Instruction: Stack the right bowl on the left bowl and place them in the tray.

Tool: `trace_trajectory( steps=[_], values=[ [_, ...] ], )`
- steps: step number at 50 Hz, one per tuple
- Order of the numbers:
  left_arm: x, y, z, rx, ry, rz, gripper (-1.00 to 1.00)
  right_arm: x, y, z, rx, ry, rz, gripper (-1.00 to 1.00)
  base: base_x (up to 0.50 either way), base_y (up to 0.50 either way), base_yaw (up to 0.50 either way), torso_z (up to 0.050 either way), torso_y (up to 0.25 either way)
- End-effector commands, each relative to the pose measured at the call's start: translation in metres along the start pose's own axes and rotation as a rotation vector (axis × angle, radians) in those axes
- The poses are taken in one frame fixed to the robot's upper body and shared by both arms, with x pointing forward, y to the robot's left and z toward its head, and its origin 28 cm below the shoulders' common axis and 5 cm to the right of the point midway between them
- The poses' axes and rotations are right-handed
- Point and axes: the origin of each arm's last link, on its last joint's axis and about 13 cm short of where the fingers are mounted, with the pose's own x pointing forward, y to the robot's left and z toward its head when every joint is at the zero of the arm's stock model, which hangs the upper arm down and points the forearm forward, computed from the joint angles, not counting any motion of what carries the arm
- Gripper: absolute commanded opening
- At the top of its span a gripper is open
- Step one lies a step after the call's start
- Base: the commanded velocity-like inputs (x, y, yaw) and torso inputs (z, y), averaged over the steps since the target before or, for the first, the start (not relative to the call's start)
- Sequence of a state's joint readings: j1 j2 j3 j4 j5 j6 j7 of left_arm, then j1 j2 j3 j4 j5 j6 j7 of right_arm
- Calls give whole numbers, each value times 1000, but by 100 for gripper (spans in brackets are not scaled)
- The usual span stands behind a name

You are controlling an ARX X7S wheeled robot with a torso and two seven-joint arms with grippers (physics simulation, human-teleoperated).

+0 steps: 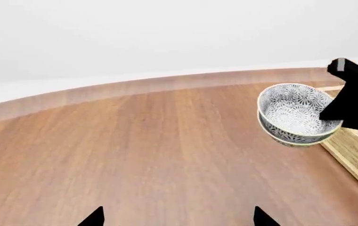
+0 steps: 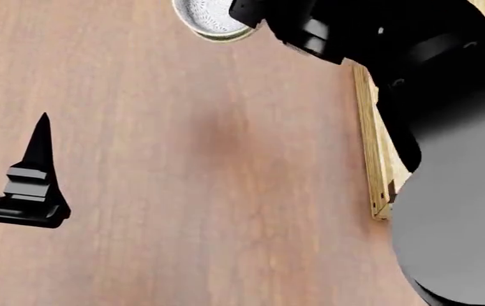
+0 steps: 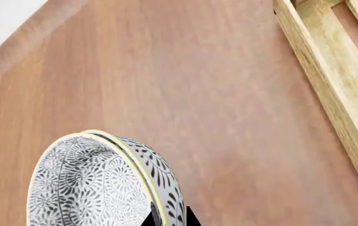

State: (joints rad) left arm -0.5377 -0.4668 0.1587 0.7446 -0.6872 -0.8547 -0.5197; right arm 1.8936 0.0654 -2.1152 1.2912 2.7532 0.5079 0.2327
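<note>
Warm brown wood grain covers the bench (image 2: 208, 166), which has a rounded far edge against a plain pale wall in the left wrist view. Two patterned bowls (image 1: 295, 114) are nested one inside the other, grey-and-white flower print with a pale yellow rim, and they are held tilted above the bench near its far edge. The right hand (image 1: 348, 96) grips the stack by its rim: in the right wrist view one dark fingertip (image 3: 191, 217) sits outside the wall and another inside, pinched narrow on the rim of the stacked bowls (image 3: 103, 183). From the head view the stack (image 2: 211, 19) shows at the top edge, partly hidden by the black right arm (image 2: 413, 70).

Beside it, on the robot's right, lies the tray (image 2: 377, 153), a light-wood crate with low plank sides; only its near side and a corner show. The bowls are just beside the tray's edge, not inside it.

Well apart on the left, the left hand (image 2: 34, 172) hangs over bare wood. Its two fingertips (image 1: 94, 217) stand wide, holding nothing.
</note>
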Motion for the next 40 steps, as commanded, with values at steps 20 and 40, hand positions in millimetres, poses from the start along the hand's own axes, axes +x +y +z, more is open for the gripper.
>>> trace_trajectory(
  steps=[20, 40],
  values=[
    [0, -1, -1, 2, 9, -9, 100, -47, -40, 72, 323, -216, -135, -100, 0, 0, 0, 0, 1],
    [0, -1, -3, 1, 12, -7, 100, -47, -84, 73, 475, -234, -259, -100, 0, 0, 0, 0, 1]
  ],
)
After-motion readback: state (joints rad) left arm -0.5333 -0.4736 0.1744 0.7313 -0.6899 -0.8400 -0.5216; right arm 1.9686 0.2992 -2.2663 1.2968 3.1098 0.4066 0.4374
